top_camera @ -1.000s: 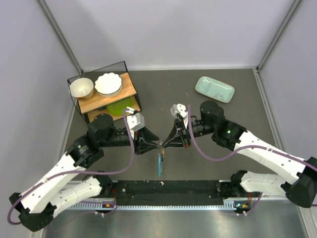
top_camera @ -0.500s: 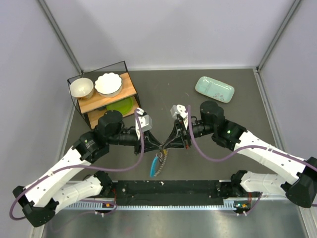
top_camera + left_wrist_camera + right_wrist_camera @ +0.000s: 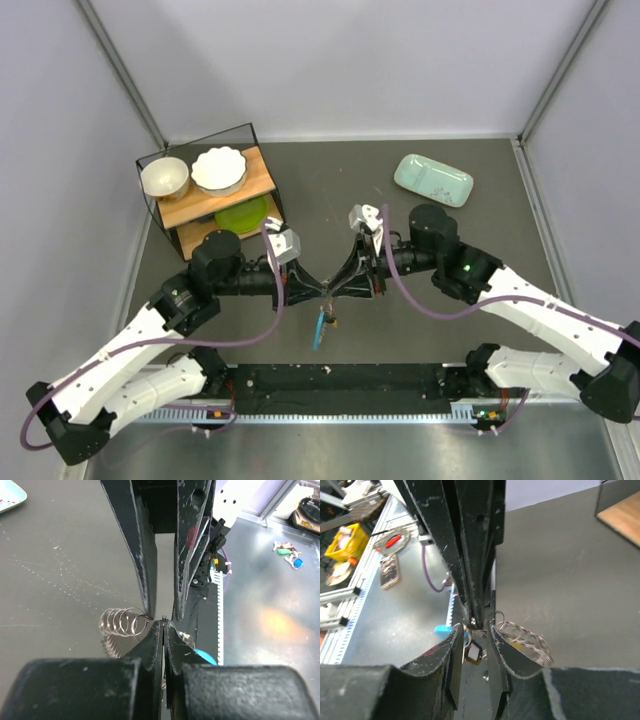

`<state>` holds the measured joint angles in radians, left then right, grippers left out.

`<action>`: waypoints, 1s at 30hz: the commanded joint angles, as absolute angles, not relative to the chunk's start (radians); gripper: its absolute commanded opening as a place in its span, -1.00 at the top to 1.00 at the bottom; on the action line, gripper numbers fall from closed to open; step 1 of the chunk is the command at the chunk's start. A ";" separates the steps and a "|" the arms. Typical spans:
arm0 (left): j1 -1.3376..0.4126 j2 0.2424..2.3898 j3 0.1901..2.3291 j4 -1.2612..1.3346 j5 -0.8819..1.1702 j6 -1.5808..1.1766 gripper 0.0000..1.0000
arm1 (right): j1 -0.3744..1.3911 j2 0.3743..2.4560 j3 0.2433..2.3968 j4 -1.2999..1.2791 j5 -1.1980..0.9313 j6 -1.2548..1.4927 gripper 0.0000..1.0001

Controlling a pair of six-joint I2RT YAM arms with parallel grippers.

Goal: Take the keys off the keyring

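The keyring (image 3: 122, 623) is a coil of thin silvery wire held in the air between both grippers; it also shows in the right wrist view (image 3: 526, 639). My left gripper (image 3: 164, 622) is shut on its wire; in the top view (image 3: 322, 290) it meets the right gripper (image 3: 335, 289) tip to tip. My right gripper (image 3: 479, 630) has its jaws a little apart, either side of the left gripper's tips. The keys (image 3: 320, 327) hang below, one with a blue cover (image 3: 442, 628), and a small dark one (image 3: 474, 653).
A black wire rack (image 3: 208, 195) with a wooden shelf, two bowls and a green plate stands at the back left. A pale green tray (image 3: 433, 179) lies at the back right. The metal rail (image 3: 340, 385) runs along the near edge.
My left arm moved only a little. The hanging keys swung left and now hang nearly straight down. The right arm barely moved.
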<state>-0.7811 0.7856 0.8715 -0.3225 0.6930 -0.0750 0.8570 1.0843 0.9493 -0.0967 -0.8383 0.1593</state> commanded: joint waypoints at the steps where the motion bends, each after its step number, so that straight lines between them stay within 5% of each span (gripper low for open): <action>1: -0.779 0.744 0.828 -0.097 0.703 -0.187 1.00 | 0.848 1.008 0.944 -0.008 -0.704 0.196 0.44; 9: -0.776 0.700 0.752 0.020 0.585 -0.272 1.00 | 0.848 0.907 0.913 -0.023 -0.444 0.231 0.34; 20: -0.730 0.601 0.773 -0.305 0.092 -0.170 1.00 | 0.850 0.893 0.736 -0.021 -0.044 0.518 0.28; 30: -0.721 0.460 0.724 -0.410 -0.260 -0.219 1.00 | 0.934 1.297 0.832 -0.044 0.061 0.655 0.15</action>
